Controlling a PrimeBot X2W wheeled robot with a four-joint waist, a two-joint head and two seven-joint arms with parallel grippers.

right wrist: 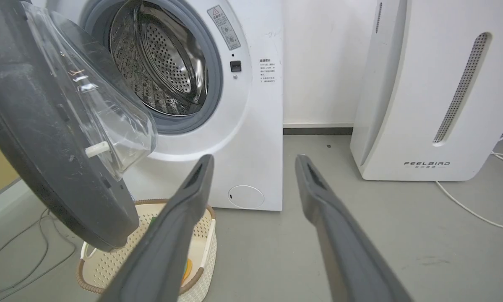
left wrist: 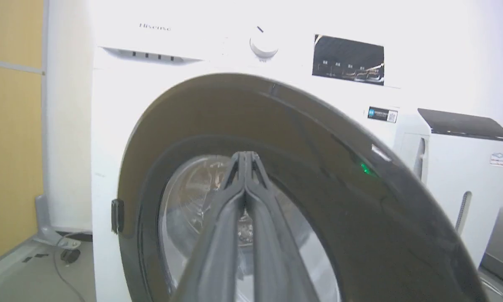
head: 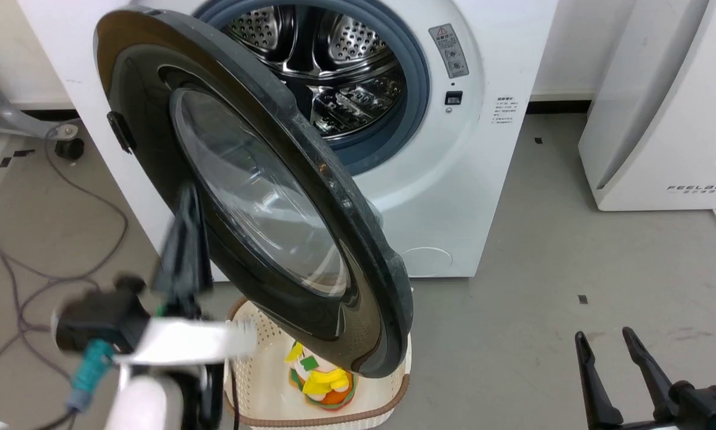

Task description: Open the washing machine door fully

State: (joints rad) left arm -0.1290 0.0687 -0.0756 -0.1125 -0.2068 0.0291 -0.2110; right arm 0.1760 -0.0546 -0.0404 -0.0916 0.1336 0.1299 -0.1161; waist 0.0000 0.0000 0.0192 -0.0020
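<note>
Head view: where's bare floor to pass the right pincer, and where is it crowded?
Bare grey floor runs between the washing machine and the white appliance, ahead of the right pincer. Crowded under and left of the washing machine door: basket, cables.

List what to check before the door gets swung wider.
1. Door unlatched: ok.
2. Door fully open: not ok, it stands at an angle to the machine.
3. Left claw shut, facing the door's outer side: ok. Touching it: cannot tell.
4. Right claw open, apart from the door: ok.
5. Basket below the door's lower edge, clearance: cannot tell.
</note>
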